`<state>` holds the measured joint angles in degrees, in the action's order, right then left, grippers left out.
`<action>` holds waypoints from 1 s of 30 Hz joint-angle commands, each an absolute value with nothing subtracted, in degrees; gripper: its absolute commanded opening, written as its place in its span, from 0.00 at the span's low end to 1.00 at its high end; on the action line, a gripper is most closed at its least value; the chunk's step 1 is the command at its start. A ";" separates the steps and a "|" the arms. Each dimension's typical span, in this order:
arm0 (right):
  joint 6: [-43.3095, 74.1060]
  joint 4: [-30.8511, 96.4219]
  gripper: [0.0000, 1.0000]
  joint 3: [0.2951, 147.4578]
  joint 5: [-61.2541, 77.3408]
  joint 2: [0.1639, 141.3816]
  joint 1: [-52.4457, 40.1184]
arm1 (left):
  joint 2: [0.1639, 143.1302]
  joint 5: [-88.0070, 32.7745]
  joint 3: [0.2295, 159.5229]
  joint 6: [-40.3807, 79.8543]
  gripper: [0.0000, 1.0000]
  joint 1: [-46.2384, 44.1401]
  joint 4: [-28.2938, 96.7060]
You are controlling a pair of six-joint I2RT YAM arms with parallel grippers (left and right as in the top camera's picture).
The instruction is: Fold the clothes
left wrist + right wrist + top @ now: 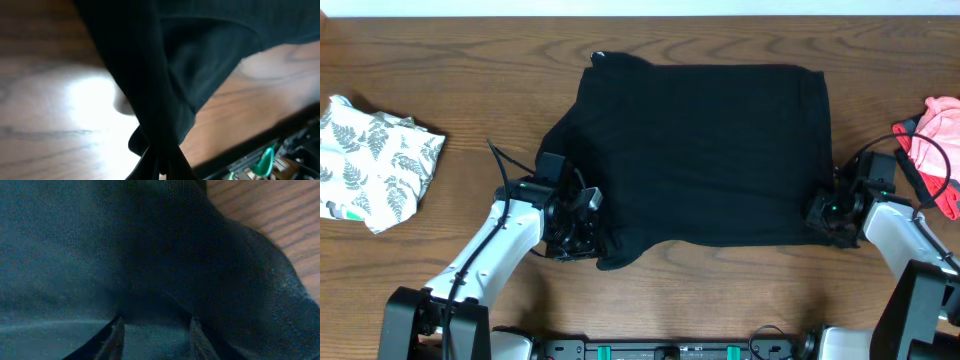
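On the brown wooden table (440, 60) a black garment (700, 150) of thin soft fabric lies spread in a rough rectangle at the middle, its far edge near the table's back and its near edge uneven, with a loose flap sagging toward the front left. The left gripper (582, 235) sits at that near-left corner, partly buried in dark folds, so its fingertips are hard to separate from the cloth from above. In the left wrist view the black garment (190, 65) rises off the table (50, 100) and narrows into a tight bunch at the bottom edge, where the left gripper (157, 170) is clamped on it; the fingers themselves are blurred and nearly cut off. The right gripper (825, 215) rests at the near-right corner, touching the hem. Its own camera is almost filled by the fabric (75, 255), with a sliver of wood (280, 215) at the upper right; two dark fingers (116, 337) show at the bottom, a narrow way apart with cloth between them, but whether they pinch it I cannot tell. A crumpled white cloth with a grey-green leaf print (375, 160) lies at the left side, well apart from the black garment. A bunched pink and red cloth (940, 140) lies at the right edge, partly cut off by the frame.
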<state>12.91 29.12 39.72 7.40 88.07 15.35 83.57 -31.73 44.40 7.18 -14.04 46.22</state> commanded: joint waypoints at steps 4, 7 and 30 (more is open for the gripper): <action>14.79 33.50 0.49 39.11 1.98 89.06 20.84 | 82.94 -29.23 44.38 6.26 0.06 -14.06 45.54; 15.90 35.53 0.55 40.40 2.00 87.50 25.17 | 82.94 -29.23 44.38 6.28 0.06 -14.06 45.56; 19.73 42.09 0.67 41.93 12.97 86.61 42.83 | 82.94 -29.26 44.38 6.46 0.06 -14.06 45.32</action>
